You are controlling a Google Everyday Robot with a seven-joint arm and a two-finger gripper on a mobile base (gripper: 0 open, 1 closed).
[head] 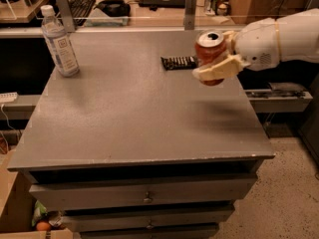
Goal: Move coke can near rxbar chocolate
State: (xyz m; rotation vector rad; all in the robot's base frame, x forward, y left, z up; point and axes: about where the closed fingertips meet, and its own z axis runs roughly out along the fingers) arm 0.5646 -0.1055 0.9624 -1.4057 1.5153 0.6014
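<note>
One can aloft, carry nearly done.
Gripper clasps coke can beside rxbar chocolate; lowering onto the table seems next.

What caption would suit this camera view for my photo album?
The robot's pincer holds a coke can in the air over the grey table, close to the rxbar chocolate.
</note>
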